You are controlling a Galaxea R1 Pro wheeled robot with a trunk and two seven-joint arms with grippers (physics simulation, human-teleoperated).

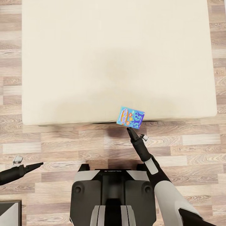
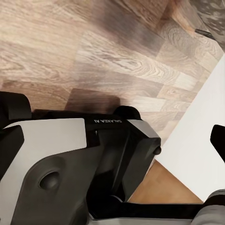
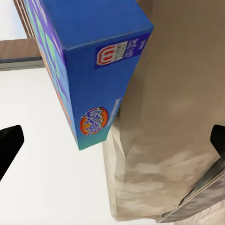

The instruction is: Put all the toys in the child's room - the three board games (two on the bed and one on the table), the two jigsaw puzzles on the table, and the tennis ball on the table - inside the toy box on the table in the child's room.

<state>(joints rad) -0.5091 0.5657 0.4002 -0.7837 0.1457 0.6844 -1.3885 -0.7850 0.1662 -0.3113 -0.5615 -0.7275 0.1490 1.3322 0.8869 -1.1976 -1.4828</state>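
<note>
Seen from the head camera, looking steeply down, a large cream-beige bed (image 1: pixel 119 59) lies across the upper part of the scene on a wood plank floor (image 1: pixel 62 147). At the bed's near edge, toward its right half, sits a blue multicoloured board game (image 1: pixel 130 117), tilted and hanging partly past the edge over the floor. Just below that edge, the right pincer (image 1: pixel 131 132) points up at the game box, its dark tip close under the box's lower side; whether it touches the box cannot be told, and its fingers read as one narrow point. Far from the bed, low at the left, the left pincer (image 1: pixel 37 164) hangs over the floor, pointing toward the robot's dark base (image 1: pixel 113 194); it too narrows to one narrow point and holds nothing. In the left wrist camera, the robot's black and white base (image 2: pixel 79 164) sits in front of plank floor (image 2: pixel 93 56), with a white panel (image 2: pixel 197 140) beside it; two dark fingertips show far apart at the left and right frame edges, so that pincer is wide open. In the right wrist camera, the blue board game (image 3: pixel 89 61) looms close, one corner toward the lens, beside the bed's beige side (image 3: pixel 173 117). Dark fingertips (image 3: pixel 9 145) sit far apart at both frame edges, well clear of the box, gripping nothing.
</note>
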